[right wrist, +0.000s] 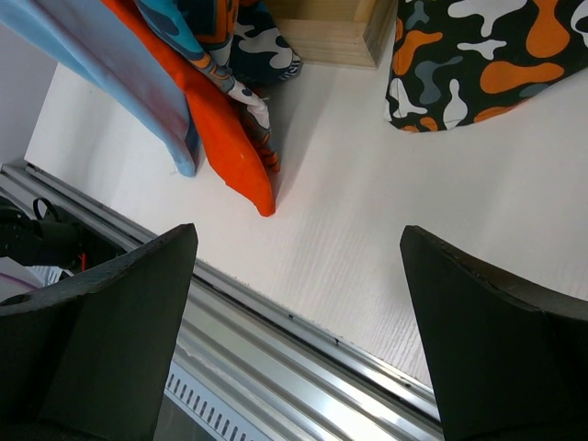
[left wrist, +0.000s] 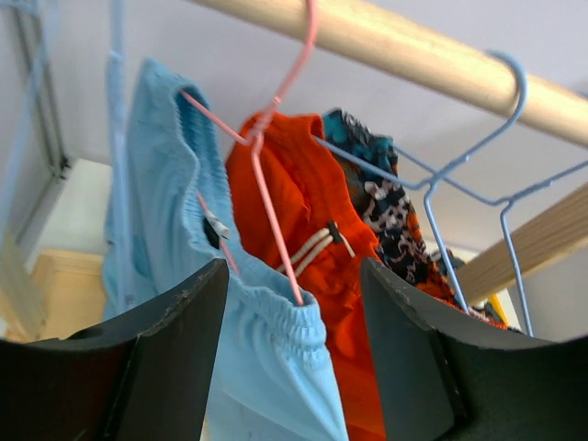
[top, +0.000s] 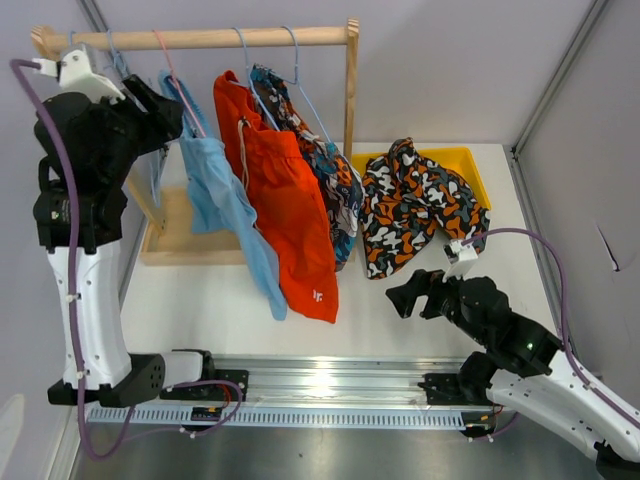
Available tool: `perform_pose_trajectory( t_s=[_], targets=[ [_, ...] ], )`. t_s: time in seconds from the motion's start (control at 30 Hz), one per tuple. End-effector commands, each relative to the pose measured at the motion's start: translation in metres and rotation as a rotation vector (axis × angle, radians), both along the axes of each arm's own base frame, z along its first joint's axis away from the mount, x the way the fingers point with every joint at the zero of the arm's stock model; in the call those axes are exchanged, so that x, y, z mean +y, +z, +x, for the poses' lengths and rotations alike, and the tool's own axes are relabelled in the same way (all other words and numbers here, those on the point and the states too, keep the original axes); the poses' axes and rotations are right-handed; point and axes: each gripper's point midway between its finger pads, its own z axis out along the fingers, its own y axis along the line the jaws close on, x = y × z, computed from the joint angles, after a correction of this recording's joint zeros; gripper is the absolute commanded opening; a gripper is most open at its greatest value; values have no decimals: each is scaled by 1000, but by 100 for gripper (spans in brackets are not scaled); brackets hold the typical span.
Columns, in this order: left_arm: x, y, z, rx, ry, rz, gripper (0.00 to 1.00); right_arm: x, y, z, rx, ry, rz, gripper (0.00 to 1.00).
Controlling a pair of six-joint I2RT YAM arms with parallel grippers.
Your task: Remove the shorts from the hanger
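Observation:
Three shorts hang from the wooden rod (top: 210, 38): light blue shorts (top: 215, 190) on a pink hanger (left wrist: 266, 175), red-orange shorts (top: 285, 210) with a drawstring, and blue-orange patterned shorts (top: 330, 175) on a blue hanger (left wrist: 459, 184). Camouflage shorts (top: 415, 205) lie off the rack, draped over a yellow bin (top: 470, 160). My left gripper (top: 165, 115) is raised beside the light blue shorts (left wrist: 175, 184). In the left wrist view this gripper (left wrist: 294, 276) is open, and the waistband shows just beyond its fingertips. My right gripper (top: 415, 293) hovers low over the table, open and empty (right wrist: 299, 234).
The rack's wooden base tray (top: 180, 245) sits at the left and its upright post (top: 351, 90) stands beside the bin. A bare blue hanger (left wrist: 115, 138) hangs at the rod's left end. A metal rail (top: 330, 385) runs along the near table edge.

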Motion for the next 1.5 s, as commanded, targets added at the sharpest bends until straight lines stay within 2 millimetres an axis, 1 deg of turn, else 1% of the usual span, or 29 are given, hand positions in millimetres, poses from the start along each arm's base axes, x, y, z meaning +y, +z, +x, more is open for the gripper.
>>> perform_pose_trajectory(
  t_s=[0.0, 0.1, 0.27, 0.43, 0.47, 0.5, 0.53, 0.57, 0.67, 0.77, 0.8, 0.83, 0.87, 0.9, 0.93, 1.0, 1.03, 1.1, 1.13, 1.17, 1.2, 1.23, 1.27, 1.3, 1.33, 1.37, 1.4, 1.43, 1.47],
  targets=[
    [-18, -17, 26, 35, -60, -13, 64, -4, 27, 0, -43, -22, 58, 100],
    [-19, -31, 43, 66, -48, -4, 63, -6, 28, -1, -42, -25, 57, 99],
    [-8, -50, 72, 106, 29, 2, 62, -8, 30, -2, -38, -33, 64, 99],
    [-11, -57, 97, 115, 35, -3, 52, -10, 30, -3, -36, -39, 67, 99],
    [-14, -59, 101, 123, 34, -4, 46, -10, 30, -2, -36, -42, 63, 99],
    [-15, -54, 103, 111, 32, -7, 40, -10, 30, -2, -36, -42, 62, 99],
    [-16, -60, 110, 130, 31, -6, 29, -10, 29, -2, -35, -43, 60, 99],
    [-18, -62, 111, 138, 30, -10, 2, -10, 30, -1, -38, -44, 63, 99],
    [-21, -50, 107, 113, 43, 1, 0, -8, 28, 0, -34, -41, 55, 99],
    [-26, -30, 93, 78, 27, 9, 0, 1, 38, 2, -62, -3, 69, 99],
    [-26, -27, 90, 79, 26, 10, 0, 8, 47, 2, -78, 28, 64, 99],
    [-28, -1, 81, 25, 18, 6, 0, 12, 56, 3, -97, 45, 67, 99],
    [-30, 2, 76, 26, 10, 9, 0, 16, 67, 5, -118, 60, 69, 99],
    [-31, 3, 71, 35, 5, 14, 0, 24, 90, 11, -151, 70, 78, 99],
    [-34, 24, 59, -16, -7, 10, 0, 26, 103, 16, -187, 73, 57, 99],
    [-36, 39, 45, -59, -27, 1, 0, 36, 130, 25, -235, 86, 42, 99],
    [-37, 43, 39, -72, -33, -3, 0, 48, 157, 34, -262, 92, 44, 99],
    [-38, 53, 24, -102, -50, -19, 0, 68, 183, 40, -306, 138, 31, 99],
    [-38, 54, 21, -104, -53, -21, 0, 86, 206, 47, -326, 155, 40, 100],
    [-38, 52, 19, -101, -56, -20, 0, 94, 216, 50, -350, 148, 24, 99],
    [-39, 51, 16, -99, -60, -20, 0, 113, 226, 39, -367, 191, 33, 99],
    [-38, 52, 14, -104, -62, -18, 0, 134, 244, 40, -387, 199, 40, 99],
    [-39, 51, 13, -103, -63, -16, 0, 145, 253, 40, -408, 191, 32, 100],
    [-39, 45, 13, -91, -70, -13, 0, 167, 260, 23, -419, 245, 42, 99],
    [-40, 46, 13, -101, -76, -13, 0, 180, 266, 18, -432, 260, 43, 99],
    [-42, 42, 14, -92, -80, -12, 0, 204, 274, 17, -439, 268, 43, 100],
    [-42, 41, 13, -93, -85, -14, 0, 217, 276, 15, -450, 270, 29, 99],
    [-43, 39, 12, -89, -91, -15, 0, 233, 277, 4, -452, 304, 33, 100],
    [-43, 38, 11, -89, -93, -16, 0, 255, 275, 5, -451, 311, 22, 99]
  ],
)
